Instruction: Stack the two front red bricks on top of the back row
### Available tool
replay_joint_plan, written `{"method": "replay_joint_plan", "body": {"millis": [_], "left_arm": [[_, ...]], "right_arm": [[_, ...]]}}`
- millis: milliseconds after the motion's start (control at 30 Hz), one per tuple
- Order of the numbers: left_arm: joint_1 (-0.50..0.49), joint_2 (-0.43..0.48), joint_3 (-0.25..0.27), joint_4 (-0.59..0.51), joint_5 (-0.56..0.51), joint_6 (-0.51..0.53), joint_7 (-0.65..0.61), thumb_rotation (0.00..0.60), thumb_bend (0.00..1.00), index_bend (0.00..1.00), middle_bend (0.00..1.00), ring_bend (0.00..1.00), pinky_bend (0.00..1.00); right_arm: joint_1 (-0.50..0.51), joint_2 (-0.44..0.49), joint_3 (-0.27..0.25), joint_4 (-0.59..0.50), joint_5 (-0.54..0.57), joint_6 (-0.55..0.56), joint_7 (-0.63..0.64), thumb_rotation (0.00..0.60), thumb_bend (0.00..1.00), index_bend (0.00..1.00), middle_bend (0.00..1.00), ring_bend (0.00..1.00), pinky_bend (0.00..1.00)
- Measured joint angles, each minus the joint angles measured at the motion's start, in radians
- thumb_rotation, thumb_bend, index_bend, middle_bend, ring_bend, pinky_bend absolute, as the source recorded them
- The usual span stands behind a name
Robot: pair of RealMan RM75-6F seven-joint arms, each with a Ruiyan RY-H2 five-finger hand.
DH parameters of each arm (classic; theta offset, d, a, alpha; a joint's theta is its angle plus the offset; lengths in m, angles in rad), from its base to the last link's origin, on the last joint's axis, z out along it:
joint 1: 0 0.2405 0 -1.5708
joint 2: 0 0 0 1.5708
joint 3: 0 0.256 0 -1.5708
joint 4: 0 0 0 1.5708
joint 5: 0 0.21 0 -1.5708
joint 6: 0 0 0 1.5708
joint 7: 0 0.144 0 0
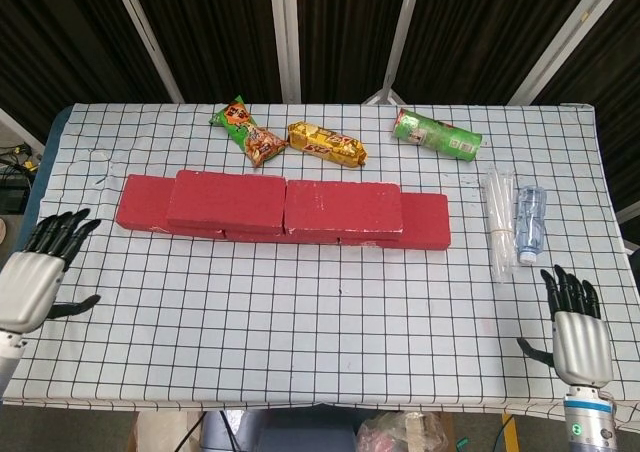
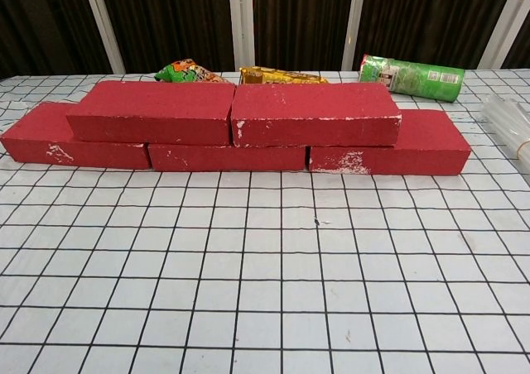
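Resting atop the back row point(image 2: 224, 156), two red bricks point(image 1: 285, 205) side by side (touching), left hand point(image 1: 32, 277) and right hand point(image 1: 577, 334) well clear of them, fingers apart, holding nothing

The red bricks point(image 2: 315, 113) look matt and grainy, rough like foam or coarse stone, with pale scuffs along their edges, and they rest on a smooth, faintly creased tablecloth point(image 1: 330, 322) printed with a black grid. Behind them the green snack bag point(image 1: 246, 130), the yellow snack bag point(image 1: 326, 143) and the green canister point(image 1: 436, 134) have glossy printed skins, while the water bottle point(image 1: 529, 223) is clear, shiny plastic. Both the left hand point(image 1: 35, 280) and the right hand point(image 1: 577, 334) have brushed silver-grey metal backs with matt black fingers.
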State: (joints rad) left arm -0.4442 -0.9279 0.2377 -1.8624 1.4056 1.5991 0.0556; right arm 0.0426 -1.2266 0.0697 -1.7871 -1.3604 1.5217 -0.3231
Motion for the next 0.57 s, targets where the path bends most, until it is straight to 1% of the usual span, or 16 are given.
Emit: {"method": "replay_joint_plan", "body": {"millis": [100, 200, 300, 433, 567], "left_arm": [[0.090, -0.058, 0.004, 0.086, 0.042, 0.077, -0.023, 0.600, 0.00, 0.10, 0.00, 0.00, 0.00], [0.167, -0.121, 0.004, 0.164, 0.074, 0.120, -0.044, 0.600, 0.00, 0.10, 0.00, 0.00, 0.00], [0.221, -0.173, -0.009, 0.222, 0.094, 0.145, -0.054, 0.600, 0.00, 0.10, 0.00, 0.00, 0.00], [0.265, -0.219, -0.032, 0.275, 0.119, 0.167, -0.071, 0.600, 0.00, 0.10, 0.00, 0.00, 0.00], [0.285, -0.224, -0.045, 0.286, 0.155, 0.170, -0.100, 0.600, 0.00, 0.10, 0.00, 0.00, 0.00]], "right_arm": [[0.000, 0.003, -0.008, 0.003, -0.025, 0.000, 0.008, 0.600, 0.13, 0.07, 0.00, 0.00, 0.00], [-0.003, 0.005, -0.012, 0.008, -0.048, 0.010, 0.019, 0.600, 0.13, 0.07, 0.00, 0.00, 0.00], [-0.007, 0.007, -0.013, 0.013, -0.067, 0.024, 0.028, 0.600, 0.13, 0.07, 0.00, 0.00, 0.00], [-0.013, 0.011, -0.016, 0.013, -0.080, 0.030, 0.035, 0.600, 0.13, 0.07, 0.00, 0.00, 0.00], [-0.016, 0.013, -0.017, 0.013, -0.082, 0.029, 0.032, 0.600, 0.13, 0.07, 0.00, 0.00, 0.00]]}}
